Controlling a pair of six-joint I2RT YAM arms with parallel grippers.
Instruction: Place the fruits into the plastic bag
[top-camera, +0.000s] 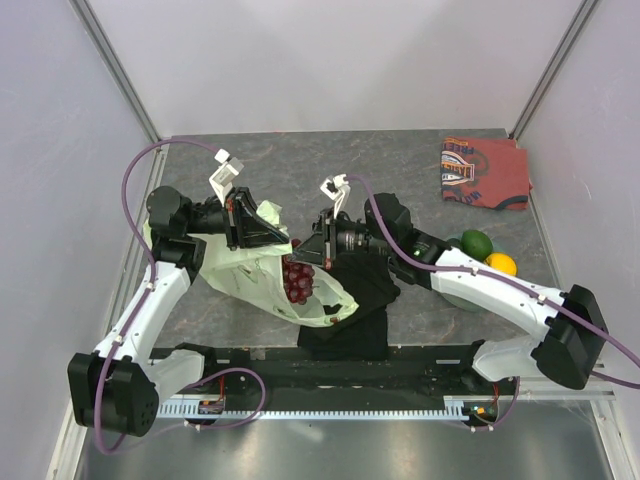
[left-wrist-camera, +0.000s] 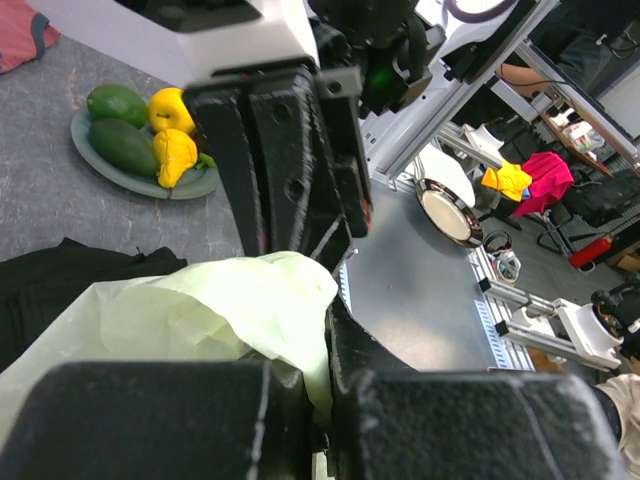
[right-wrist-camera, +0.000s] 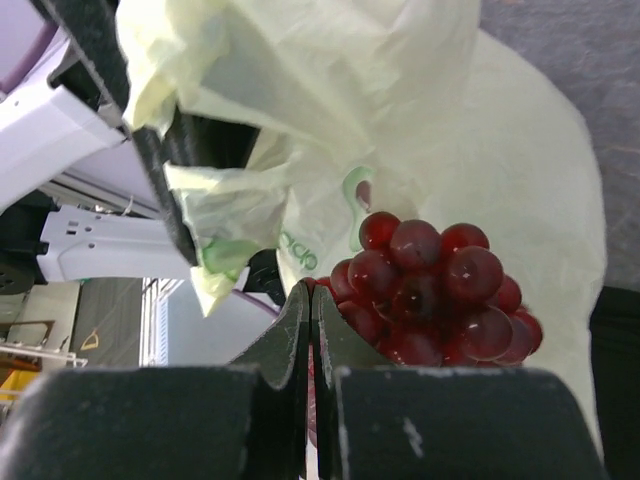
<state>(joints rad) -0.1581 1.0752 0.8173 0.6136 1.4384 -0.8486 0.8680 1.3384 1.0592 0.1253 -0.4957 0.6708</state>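
Dark red and single, the grape bunch (right-wrist-camera: 440, 290) is the only fruit off the plate (left-wrist-camera: 145, 185). On that plate lie two green fruits (left-wrist-camera: 122, 145) and two yellow fruits (left-wrist-camera: 172, 112), crowded together and touching. One plastic bag (top-camera: 240, 264), pale yellow-green, hangs crumpled above the grey surface (top-camera: 400, 170) between the two arms. The left fingers (left-wrist-camera: 150, 420) are clenched on a fold of the bag's rim. The right fingers (right-wrist-camera: 285, 340) are pressed together with a sliver of red between them, seemingly nipping the bunch at its edge. The grapes sit just to one side of the tips, touching them, with the bag's film behind. From above, the bunch lies within the bag's outline at its mouth, between the two sets of fingers. One black cloth (top-camera: 365, 305) lies partly under the bag and beneath the right arm. One red-orange patterned cloth (top-camera: 485, 172) lies well apart, near the far right corner. From above, the right arm hides much of the plate
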